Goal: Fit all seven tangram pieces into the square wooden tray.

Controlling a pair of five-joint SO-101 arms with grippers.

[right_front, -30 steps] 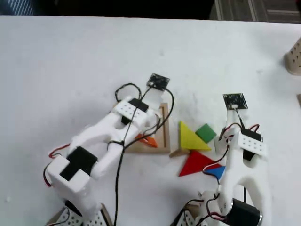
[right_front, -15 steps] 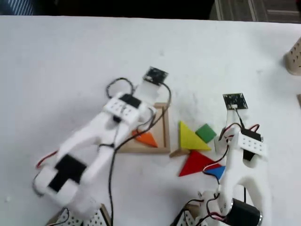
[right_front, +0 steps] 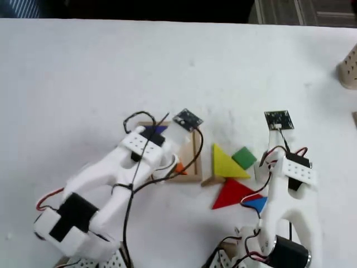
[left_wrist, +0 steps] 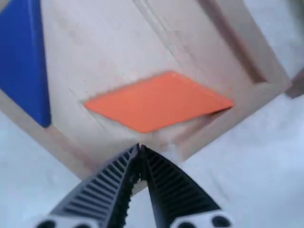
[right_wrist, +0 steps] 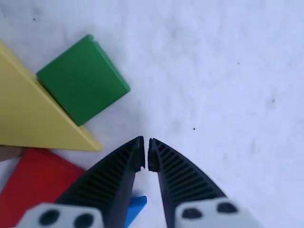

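Note:
The square wooden tray (left_wrist: pixel 237 42) holds an orange parallelogram (left_wrist: pixel 159 100) lying flat near one corner and a dark blue triangle (left_wrist: pixel 23 57) at another side. My left gripper (left_wrist: pixel 139 151) is shut and empty, its tip just over the tray's rim beside the orange piece. In the high view the left arm (right_front: pixel 139 151) covers most of the tray (right_front: pixel 194 148). To the tray's right lie a yellow triangle (right_front: pixel 226 163), a green square (right_front: pixel 244 157), a red triangle (right_front: pixel 234 192) and a blue piece (right_front: pixel 257 204). My right gripper (right_wrist: pixel 146 154) is shut on nothing, above bare table near the green square (right_wrist: pixel 83 85).
A small brown piece (right_front: pixel 212 180) sits between the tray and the red triangle. The right arm (right_front: pixel 290 173) stands right of the loose pieces. A pale object (right_front: pixel 348 70) is at the table's far right edge. The far half of the white table is bare.
The left arm has drawn back toward the near side of the tray and now hides most of the orange piece in the high view. The right arm has not moved.

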